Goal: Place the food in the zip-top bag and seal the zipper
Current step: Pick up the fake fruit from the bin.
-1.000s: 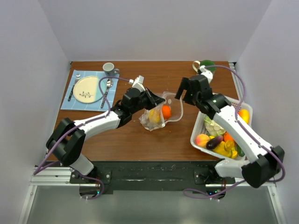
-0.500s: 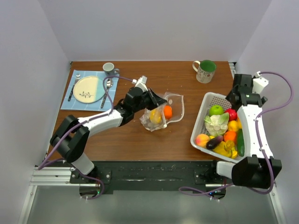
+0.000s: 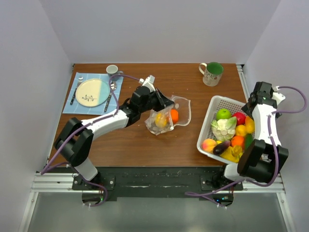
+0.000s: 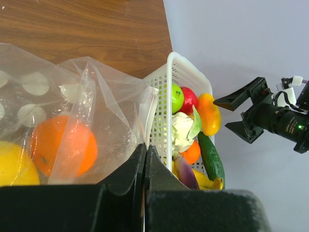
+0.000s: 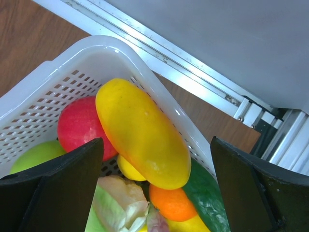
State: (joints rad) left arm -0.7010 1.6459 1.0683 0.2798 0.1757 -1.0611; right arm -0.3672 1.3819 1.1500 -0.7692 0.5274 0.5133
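Top external view: clear soft plastic zip-top bag with whitish spots at mid-table on the brown wooden table. Lies on a diagonal, long axis from near-left to far-right, bottom end near-left, mouth pointing far-right toward the white slotted plastic basket. Holds a round orange fruit and a yellow fruit inside. Zipper strip too fine to make out; mouth gaping, unsealed.

Left gripper at the bag's far-left mouth edge. In left wrist view, jaws pressed together on a fold of the clear film.

Right gripper over the basket's far right corner, well apart from the bag. Spread wide, nothing between the fingers. Below it a long yellow fruit, lying aslant on red, green and orange pieces.
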